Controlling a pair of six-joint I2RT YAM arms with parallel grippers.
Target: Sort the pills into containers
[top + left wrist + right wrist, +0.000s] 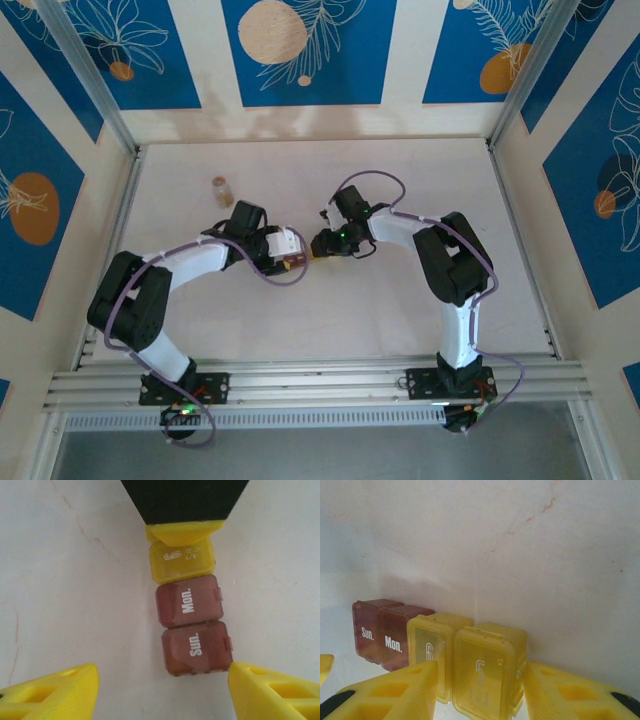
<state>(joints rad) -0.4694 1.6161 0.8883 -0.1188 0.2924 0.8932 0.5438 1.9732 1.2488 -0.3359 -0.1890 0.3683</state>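
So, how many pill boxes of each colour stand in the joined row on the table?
Dark red pill boxes: 2
Yellow pill boxes: 2
Total: 4

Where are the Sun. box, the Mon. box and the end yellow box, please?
Sun. box (196, 647), left wrist view, lid centre.
Mon. box (189, 601), left wrist view, lid centre.
end yellow box (482, 680), right wrist view, lid centre.
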